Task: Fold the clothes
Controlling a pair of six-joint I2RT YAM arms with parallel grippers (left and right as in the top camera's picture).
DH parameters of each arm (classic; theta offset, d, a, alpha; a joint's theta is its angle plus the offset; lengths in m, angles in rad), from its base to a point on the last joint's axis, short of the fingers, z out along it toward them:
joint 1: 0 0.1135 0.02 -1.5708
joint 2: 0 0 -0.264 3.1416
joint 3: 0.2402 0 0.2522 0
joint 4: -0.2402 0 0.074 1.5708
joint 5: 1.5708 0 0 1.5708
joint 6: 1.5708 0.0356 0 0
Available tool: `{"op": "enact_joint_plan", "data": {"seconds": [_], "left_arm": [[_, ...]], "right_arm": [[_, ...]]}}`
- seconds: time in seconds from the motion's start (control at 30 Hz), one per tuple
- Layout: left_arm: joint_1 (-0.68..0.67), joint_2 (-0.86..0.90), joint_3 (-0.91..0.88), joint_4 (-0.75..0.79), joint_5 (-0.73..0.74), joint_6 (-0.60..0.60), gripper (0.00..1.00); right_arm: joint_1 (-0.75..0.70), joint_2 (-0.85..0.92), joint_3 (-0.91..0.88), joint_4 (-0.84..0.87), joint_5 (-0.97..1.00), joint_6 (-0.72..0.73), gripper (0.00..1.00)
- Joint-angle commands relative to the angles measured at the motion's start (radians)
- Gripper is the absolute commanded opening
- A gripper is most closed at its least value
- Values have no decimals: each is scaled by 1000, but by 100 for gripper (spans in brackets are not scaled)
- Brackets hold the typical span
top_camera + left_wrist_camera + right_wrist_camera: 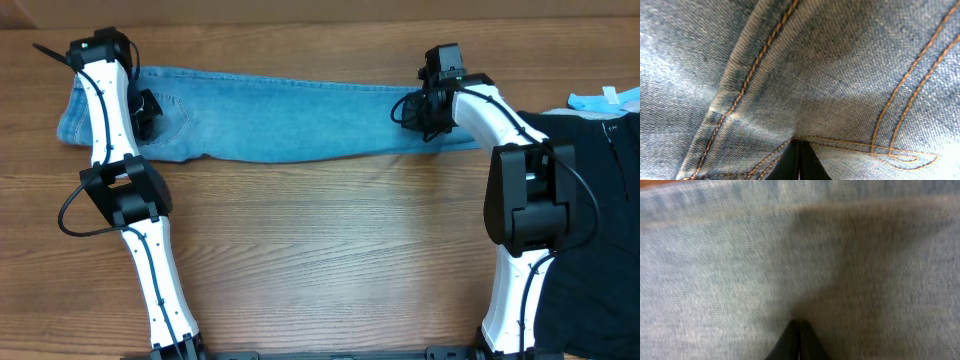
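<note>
Wooden table (pixel 330 230): jeans (pixel 300 120) lie flat, pinched by left hand (pixel 146 110) and right hand (pixel 413 110).

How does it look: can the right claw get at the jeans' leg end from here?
Likely yes. The right claw sits directly over the leg end of the jeans, with nothing between them; its wrist view shows denim right at the fingertips, which look closed.
</note>
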Motion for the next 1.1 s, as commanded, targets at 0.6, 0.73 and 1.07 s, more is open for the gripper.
{"op": "enact_joint_plan", "data": {"seconds": [0.6, 0.73, 1.07], "left_arm": [[-85, -757, -548, -16, 31, -48, 4], [-87, -1012, -694, -14, -57, -79, 4], [-89, -1021, -1026, 406, -61, -78, 75]], "right_arm": [[-6, 38, -34, -348, 53, 23, 4], [-6, -31, -25, -356, -2, 23, 4], [-38, -236, 158, -466, 14, -194, 33]]}}
